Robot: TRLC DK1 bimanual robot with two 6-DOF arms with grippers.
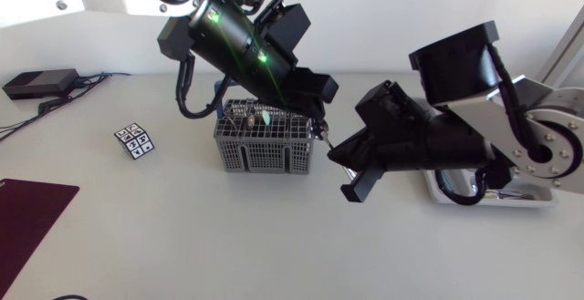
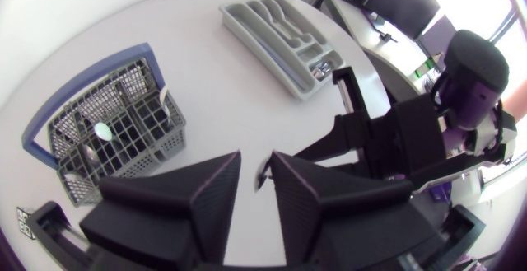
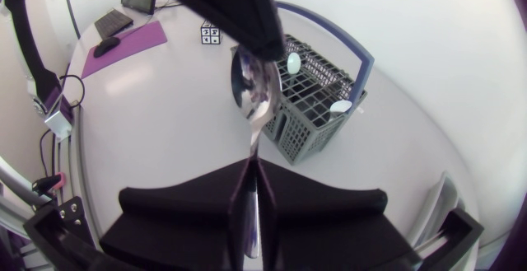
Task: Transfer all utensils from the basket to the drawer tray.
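The right gripper (image 3: 254, 170) is pinched tight on the handle of a spoon (image 3: 254, 98) — the shiny bowl end sticks out ahead of the jaws, in the air beside the basket (image 3: 306, 131). The left gripper (image 2: 256, 176) is at that bowl end — I cannot tell if it grips. The drawer tray (image 2: 280, 36) lies well apart.

Our two arms meet tip to tip: left claw (image 2: 255, 162) hangs slightly parted, right claw (image 3: 252, 172) grips a spoon (image 3: 254, 90) by its handle.
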